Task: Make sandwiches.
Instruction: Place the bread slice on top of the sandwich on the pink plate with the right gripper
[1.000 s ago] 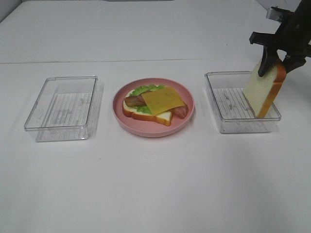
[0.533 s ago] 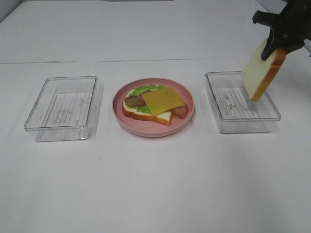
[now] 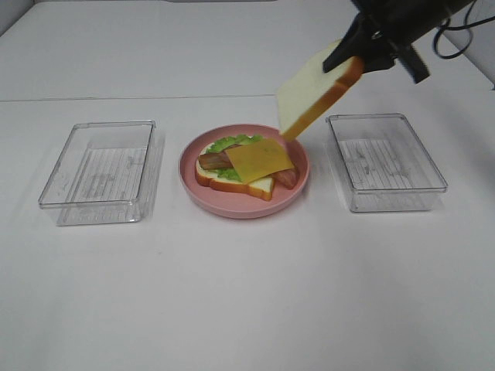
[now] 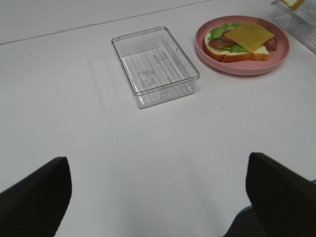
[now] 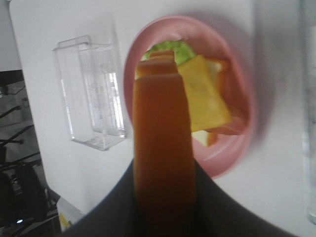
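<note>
White matte tabletop. Right gripper: clamped on square, orange-crusted bread slice, tilted above round pink plate bearing ruffled lettuce, bacon, cheese square. Left gripper: jaws wide, holding nothing.

Right hand clamped, raised

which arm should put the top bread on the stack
Right. The right gripper already holds the bread slice, tilted in the air beside the pink plate with the open sandwich. The left gripper is open, holding nothing.
</note>
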### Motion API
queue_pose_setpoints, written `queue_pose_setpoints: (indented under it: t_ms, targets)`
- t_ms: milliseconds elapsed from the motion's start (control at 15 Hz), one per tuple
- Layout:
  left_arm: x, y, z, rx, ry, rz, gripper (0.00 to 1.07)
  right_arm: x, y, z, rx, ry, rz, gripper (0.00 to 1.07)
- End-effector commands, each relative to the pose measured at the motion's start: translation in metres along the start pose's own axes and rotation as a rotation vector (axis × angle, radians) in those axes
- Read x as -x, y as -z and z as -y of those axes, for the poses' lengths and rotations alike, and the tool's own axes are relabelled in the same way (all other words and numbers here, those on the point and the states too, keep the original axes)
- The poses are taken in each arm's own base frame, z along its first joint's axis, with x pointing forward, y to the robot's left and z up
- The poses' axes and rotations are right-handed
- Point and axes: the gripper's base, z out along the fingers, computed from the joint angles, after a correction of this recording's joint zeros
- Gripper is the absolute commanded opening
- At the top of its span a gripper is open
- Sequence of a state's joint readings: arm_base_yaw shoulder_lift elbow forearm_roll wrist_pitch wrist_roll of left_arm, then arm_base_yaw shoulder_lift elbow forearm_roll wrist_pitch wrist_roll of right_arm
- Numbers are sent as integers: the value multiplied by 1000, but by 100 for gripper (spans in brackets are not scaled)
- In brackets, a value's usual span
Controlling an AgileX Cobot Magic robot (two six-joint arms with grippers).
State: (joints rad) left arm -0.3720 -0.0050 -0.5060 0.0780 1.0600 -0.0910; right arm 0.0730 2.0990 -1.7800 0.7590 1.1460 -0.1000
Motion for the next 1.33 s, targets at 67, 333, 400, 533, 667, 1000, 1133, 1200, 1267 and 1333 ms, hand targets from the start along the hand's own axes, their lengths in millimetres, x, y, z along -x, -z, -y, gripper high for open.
queue_pose_setpoints:
  t_ms: [67,333,400,533,667,1000,1133,1200,1267,1333]
  targets:
    - [-2,2,0,4,-1,26,90,-9,-36,-18,93,-27,45,0]
    - [-2,2,0,4,-1,26,90,-26,-83,-23,82,-94,113,0]
    - [-2,2,0,4,-1,26,90,-27,-85,-22,82,-109,124,0]
    - [-2,2,0,4,-1,26,90,-26,-97,-15,122,-191,122,0]
    - [-2,2,0,4,-1,26,90,-25,-107,-9,148,-240,104,0]
    - [-2,2,0,4,-1,26,90,-27,-131,9,148,-303,42,0]
    - [-2,2,0,4,-1,26,90,-27,-131,9,144,-301,38,0]
    - [-2,2,0,4,-1,26,90,-27,-131,9,145,-301,35,13]
    - [-2,2,0,4,-1,26,90,-28,-131,9,146,-297,31,32]
    - [-2,2,0,4,-1,26,90,-28,-131,8,149,-280,23,52]
